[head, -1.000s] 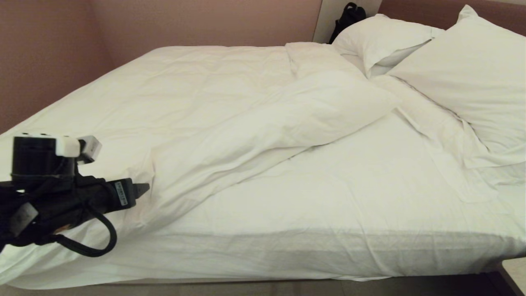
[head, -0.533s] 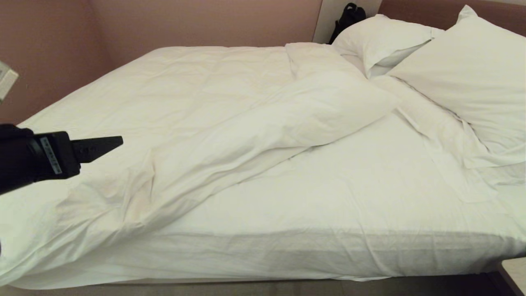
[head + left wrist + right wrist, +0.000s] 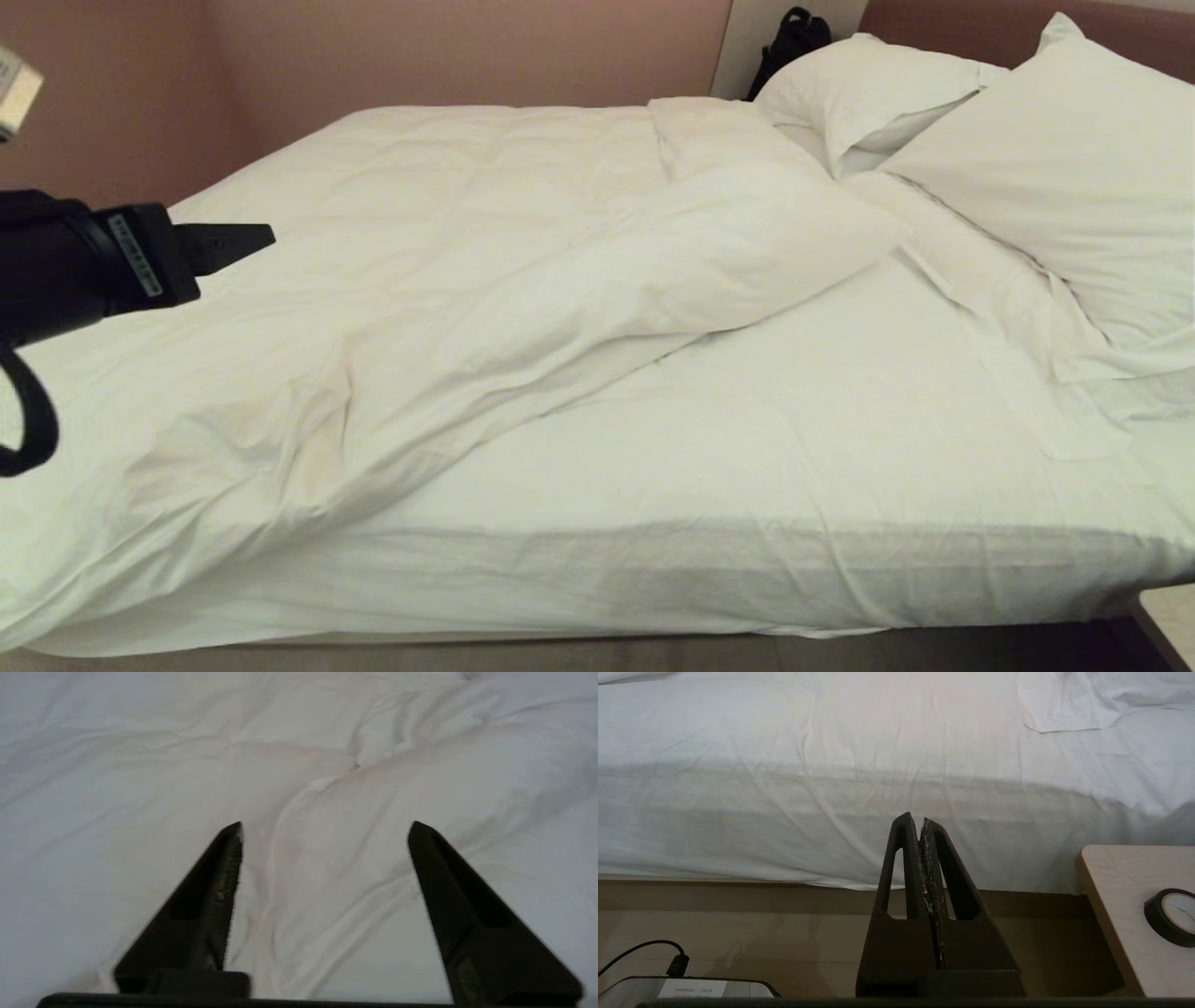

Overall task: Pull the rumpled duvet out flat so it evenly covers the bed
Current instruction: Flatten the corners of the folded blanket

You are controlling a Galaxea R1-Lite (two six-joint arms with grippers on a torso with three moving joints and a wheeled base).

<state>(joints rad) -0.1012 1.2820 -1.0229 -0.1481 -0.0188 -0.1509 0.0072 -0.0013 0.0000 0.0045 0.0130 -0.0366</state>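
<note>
The puffy white duvet (image 3: 485, 243) lies bunched over the far and left parts of the bed (image 3: 794, 420). Its folded edge runs diagonally from the near left corner up toward the pillows, leaving the sheet bare on the near right. My left gripper (image 3: 257, 238) hovers above the duvet's left side, pointing across it. In the left wrist view this gripper (image 3: 325, 825) is open, with only wrinkled duvet (image 3: 327, 788) below the fingers. My right gripper (image 3: 920, 820) is shut on nothing, parked low and facing the mattress side (image 3: 784, 788).
Two plump pillows (image 3: 1055, 159) lean at the head end, with a black bag (image 3: 794, 33) behind them. A pink wall (image 3: 93, 112) runs along the far side. A light wooden nightstand (image 3: 1115, 896) holding a tape roll (image 3: 1174, 914) stands by the bed's near right.
My left gripper has lifted off the duvet's near left fold and risen almost straight up. The duvet and the right arm have stayed put.
</note>
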